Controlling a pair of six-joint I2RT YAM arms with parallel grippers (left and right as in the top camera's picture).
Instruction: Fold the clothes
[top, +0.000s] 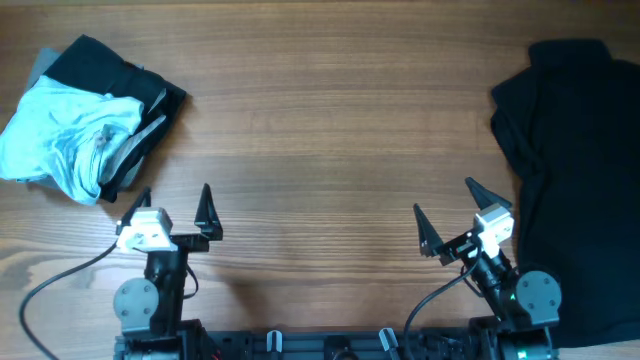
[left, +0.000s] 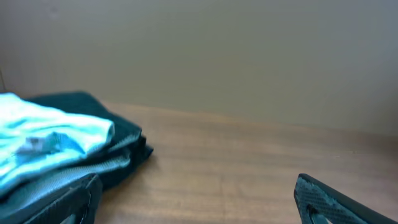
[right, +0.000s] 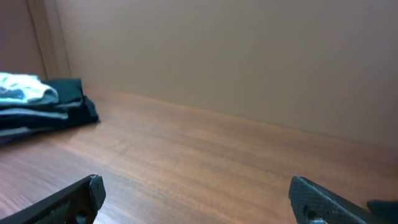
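Clothes lie in two places on the table (top: 330, 130) — a rumpled pile (top: 95, 115) at the far left, with a pale blue shirt (top: 50, 135) on top of dark pieces, and a black garment (top: 580, 180) spread at the right edge. The left gripper (top: 172, 195) and right gripper (top: 442, 197) sit near the front edge — fingers spread apart, both empty.

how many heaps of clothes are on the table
2. One pile sits at the far left, with a light blue garment on top of darker ones. One black garment is spread along the right edge. The pile may hide more pieces underneath.
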